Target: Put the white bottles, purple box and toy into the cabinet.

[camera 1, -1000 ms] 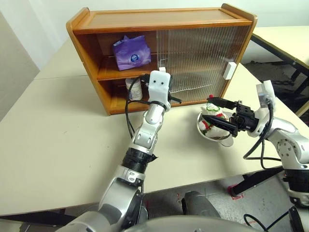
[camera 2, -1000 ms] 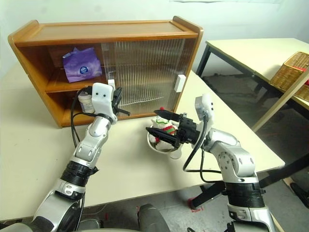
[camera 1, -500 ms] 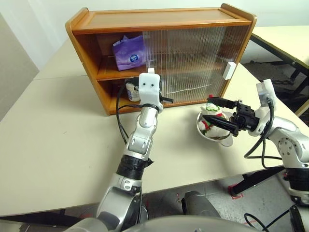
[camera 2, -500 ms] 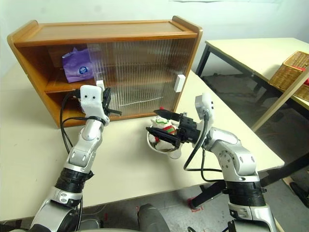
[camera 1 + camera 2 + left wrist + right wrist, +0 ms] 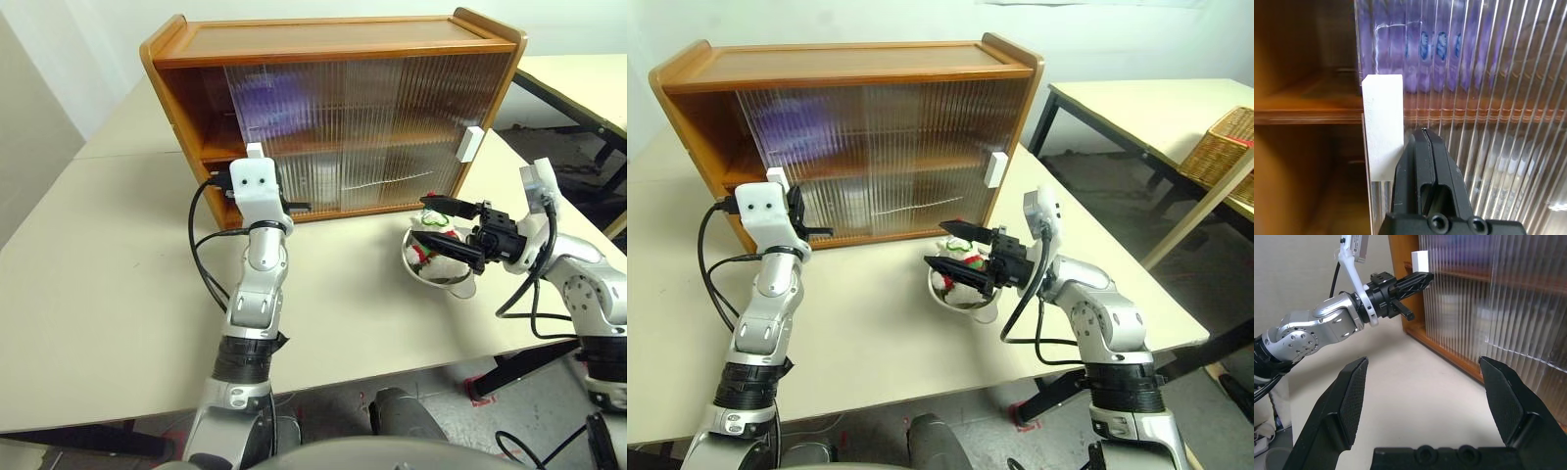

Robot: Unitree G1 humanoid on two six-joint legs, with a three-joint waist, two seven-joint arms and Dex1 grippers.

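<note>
The cabinet (image 5: 333,39) stands at the back of the table with its ribbed doors drawn across most of the front. My left gripper (image 5: 1422,134) is shut, its tip pressed beside the white handle (image 5: 1382,125) of the left door. The purple box (image 5: 263,103) is a lilac blur behind that door on the upper shelf. The white bottles are only a pale smear (image 5: 1501,196) behind the ribs on the lower shelf. The toy (image 5: 960,262) sits in a white bowl (image 5: 955,299). My right gripper (image 5: 955,248) hangs open just over it, pointing towards the left arm.
A strip at the cabinet's left end (image 5: 196,108) stays uncovered. The right door carries its own white handle (image 5: 472,143). A second table (image 5: 1136,103) stands to the right with a wicker basket (image 5: 1220,147). The table's front edge runs close below the bowl.
My left gripper has moved left along the cabinet front, and the ribbed door has slid with it over the purple box and the bottle. The right arm has kept still.
</note>
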